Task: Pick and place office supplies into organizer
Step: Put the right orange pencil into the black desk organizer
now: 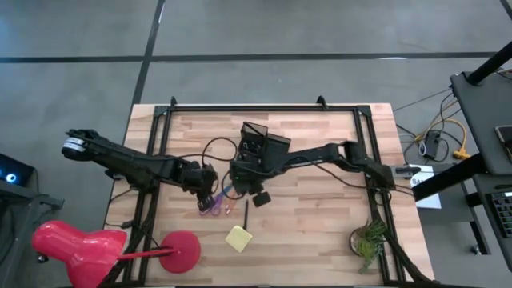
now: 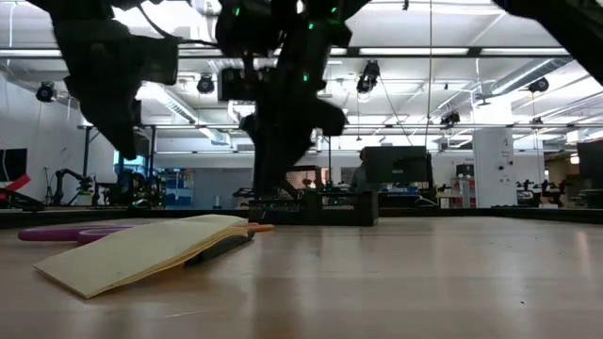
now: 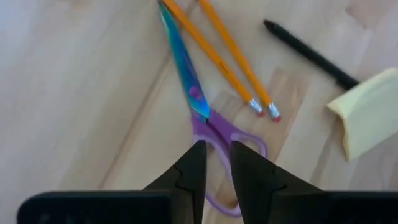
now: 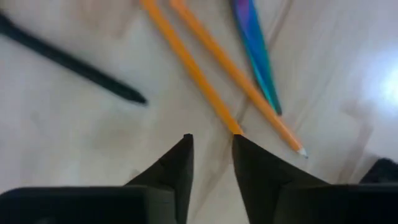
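Observation:
The purple-handled scissors [image 3: 214,127] lie flat on the wooden table beside two orange pencils [image 3: 217,59], a black pen [image 3: 311,55] and the yellow sticky-note pad [image 3: 372,118]. My left gripper [image 3: 217,148] hangs over the scissors' handle just behind the pivot, open by a narrow gap. My right gripper [image 4: 211,142] stands open above the pointed ends of the pencils [image 4: 186,62], close to the scissors' blade [image 4: 255,53]. The black organizer [image 1: 258,144] stands behind both grippers, partly under the right arm. My left gripper has its fingertips well above the purple handle, slanting down from above. It does not touch. My right gripper has one fingertip [image 4: 245,149] above a pencil's pointed end. It does not touch there either.
A red lamp-like object [image 1: 182,250] stands at the near left edge and a green plant [image 1: 368,240] at the near right corner. Black frame rails [image 1: 264,108] run along the table's far and side edges.

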